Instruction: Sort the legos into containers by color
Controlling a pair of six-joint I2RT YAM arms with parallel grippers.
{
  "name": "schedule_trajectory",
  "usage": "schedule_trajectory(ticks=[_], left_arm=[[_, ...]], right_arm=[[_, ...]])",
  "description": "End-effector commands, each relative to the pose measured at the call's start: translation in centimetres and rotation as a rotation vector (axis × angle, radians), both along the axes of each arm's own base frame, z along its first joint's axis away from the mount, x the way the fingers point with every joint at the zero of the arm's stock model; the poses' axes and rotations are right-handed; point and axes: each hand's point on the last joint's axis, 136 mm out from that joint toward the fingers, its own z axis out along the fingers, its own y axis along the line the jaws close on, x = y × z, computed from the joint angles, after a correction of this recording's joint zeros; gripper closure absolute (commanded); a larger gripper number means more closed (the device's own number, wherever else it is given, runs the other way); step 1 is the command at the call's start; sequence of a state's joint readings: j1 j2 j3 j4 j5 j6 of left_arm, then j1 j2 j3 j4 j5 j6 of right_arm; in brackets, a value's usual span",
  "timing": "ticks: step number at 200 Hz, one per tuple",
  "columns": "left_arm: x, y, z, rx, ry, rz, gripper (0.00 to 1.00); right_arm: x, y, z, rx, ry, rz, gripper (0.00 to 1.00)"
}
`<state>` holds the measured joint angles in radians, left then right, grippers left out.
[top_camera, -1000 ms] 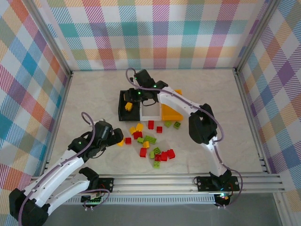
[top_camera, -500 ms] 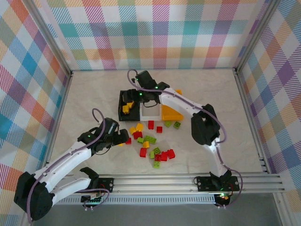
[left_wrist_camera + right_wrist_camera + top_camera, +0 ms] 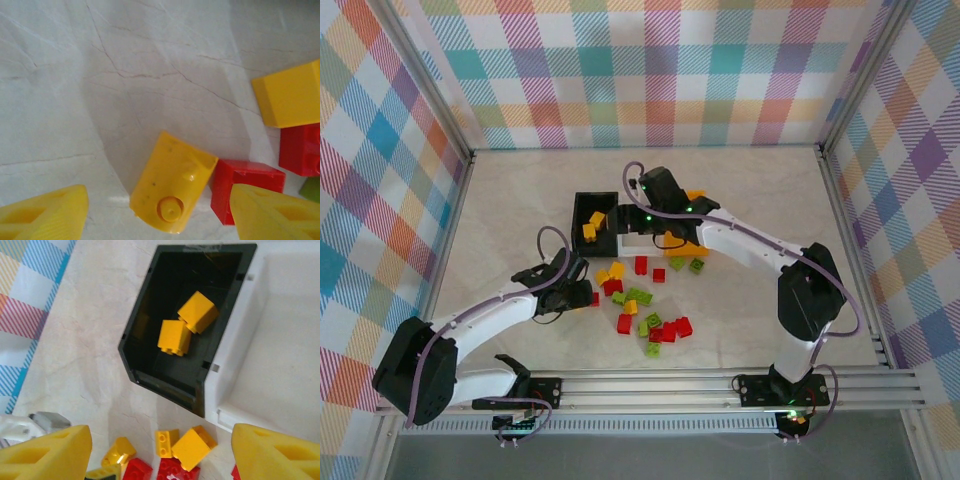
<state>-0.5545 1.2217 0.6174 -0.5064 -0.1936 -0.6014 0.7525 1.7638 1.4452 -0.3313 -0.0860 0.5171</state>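
Loose red, yellow and lime green legos (image 3: 645, 300) lie in a pile in front of the containers. The black bin (image 3: 582, 232) holds two yellow bricks (image 3: 175, 337). Beside it stands the white bin (image 3: 280, 355), then the orange-yellow bin (image 3: 682, 243), both partly hidden under the right arm. My left gripper (image 3: 582, 296) is low at the pile's left edge. It is open, with a small yellow brick (image 3: 172, 190) lying on the table between its fingers and touching neither. A red brick (image 3: 245, 187) sits against that brick. My right gripper (image 3: 160, 452) hangs open and empty above the black bin's right edge.
More yellow bricks (image 3: 192, 445) and red ones (image 3: 177, 470) lie just in front of the black bin. Green bricks (image 3: 686, 264) sit near the orange-yellow bin. Checked walls and metal rails close in the table on all sides.
My left arm has reached right to the pile and its jaws have narrowed around the yellow brick. My right gripper has opened and drawn back to the right from over the black bin.
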Motion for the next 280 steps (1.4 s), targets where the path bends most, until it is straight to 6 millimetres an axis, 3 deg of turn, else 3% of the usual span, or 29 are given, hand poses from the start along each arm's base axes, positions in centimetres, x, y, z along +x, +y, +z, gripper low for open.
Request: schedule_trajectory(ticks=[1,60,93,128,150,174,191,209,248,280], left_arm=[[0.6,0.9,-0.4,0.063,-0.026,0.011,0.28],[1.1,0.7,-2.1,0.119,0.041,0.006,0.38],[1.0,0.5,-2.8,0.132,0.076,-0.003,0.51],[1.0,0.2,-2.1,0.099,0.063,-0.002,0.64],[1.8,-1.1,0.1,0.03,0.024,-0.005,0.7],[4.2,-2.7,4.8,-0.032,-0.072,-0.01,0.71],[7.1,-3.6,8.3,-0.036,-0.147,-0.016,0.7],[10.4,-4.4,9.9,-0.022,-0.179,-0.017,0.71],[17.0,-3.7,9.5,0.029,-0.187,0.045,0.72],[20.1,-3.3,7.3,0.069,-0.137,0.079,0.71]], right_arm=[[0.1,-0.7,1.8,0.033,-0.038,-0.028,0.26],[0.0,-2.0,2.1,0.029,-0.05,-0.055,0.26],[0.1,-2.8,2.5,0.023,-0.066,-0.072,0.26],[-0.1,-3.7,2.3,0.02,-0.059,-0.089,0.26],[-0.5,-4.4,1.9,0.016,-0.05,-0.101,0.26],[-1.3,-5.5,0.9,0.0,-0.031,-0.111,0.26],[-2.1,-6.3,-0.3,-0.023,-0.007,-0.117,0.26],[-2.8,-7.2,-1.5,-0.044,0.015,-0.128,0.26],[-4.4,-8.3,-3.2,-0.057,0.058,-0.132,0.26],[-5.8,-9.4,-4.2,-0.077,0.085,-0.133,0.26]])
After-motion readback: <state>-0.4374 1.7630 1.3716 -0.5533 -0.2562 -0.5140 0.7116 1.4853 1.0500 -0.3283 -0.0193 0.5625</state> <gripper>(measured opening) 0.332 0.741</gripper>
